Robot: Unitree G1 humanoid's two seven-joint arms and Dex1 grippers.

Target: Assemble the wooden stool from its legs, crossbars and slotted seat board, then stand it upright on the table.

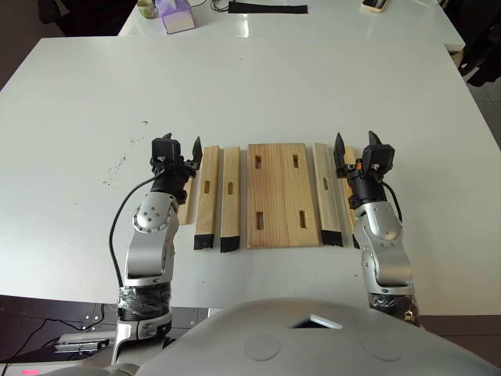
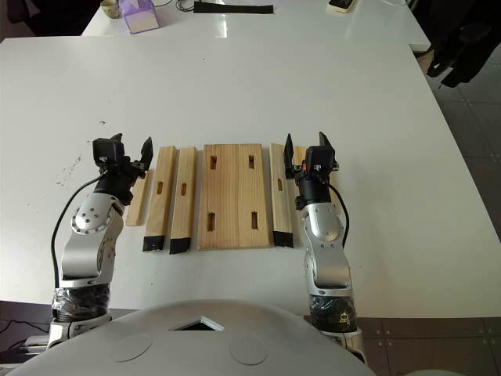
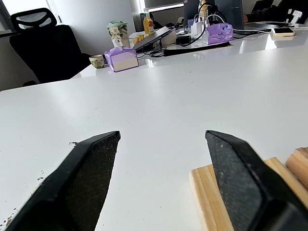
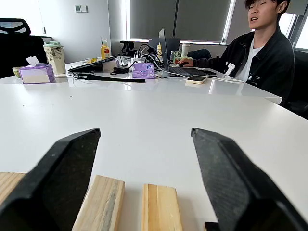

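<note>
On the table (image 1: 235, 86), seat board (image 1: 275, 196) and legs (image 1: 207, 196) lie flat, unjoined; crossbars (image 2: 137, 202) probably outermost. Left gripper (image 1: 181, 145) and right gripper (image 1: 356, 141) spread, empty; assembly not begun.

Bright, even light on the table (image 1: 258, 86), soft shadows, glare on the far desk (image 1: 337, 27).

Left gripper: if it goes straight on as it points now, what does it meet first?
Probably nothing near: the left gripper points over bare table, and the wooden piece lies beside its line.
</note>
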